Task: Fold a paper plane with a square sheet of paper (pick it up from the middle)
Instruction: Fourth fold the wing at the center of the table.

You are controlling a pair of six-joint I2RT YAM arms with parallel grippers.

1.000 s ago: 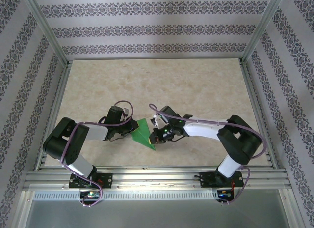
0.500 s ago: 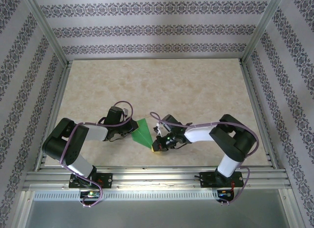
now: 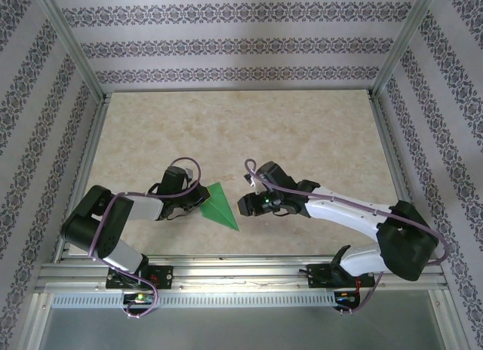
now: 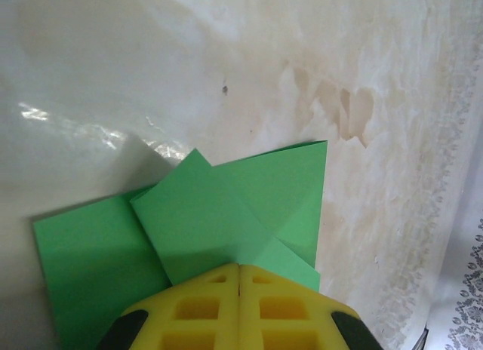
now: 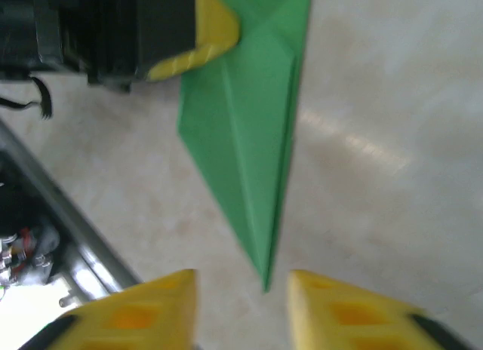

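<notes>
- Two grippers face each other across a bright green, pointed, folded paper plane (image 3: 219,205) on the beige marbled tabletop (image 3: 302,139).
- We see the left gripper (image 3: 198,202) with its yellow fingers together, clamped on the paper plane's wide end.
- We see the right gripper (image 5: 243,290) with its fingers apart, the sharp tip just ahead of the gap and untouched.

On table (image 3: 302,131), toward near edge, left of centre: paper plane (image 3: 219,205), lying flat, point toward near right. At its left, wide end: left gripper (image 3: 199,202), clamped onto it. Just right of plane, apart from it: right gripper (image 5: 241,308), fingers spread, point in line with their gap.
</notes>
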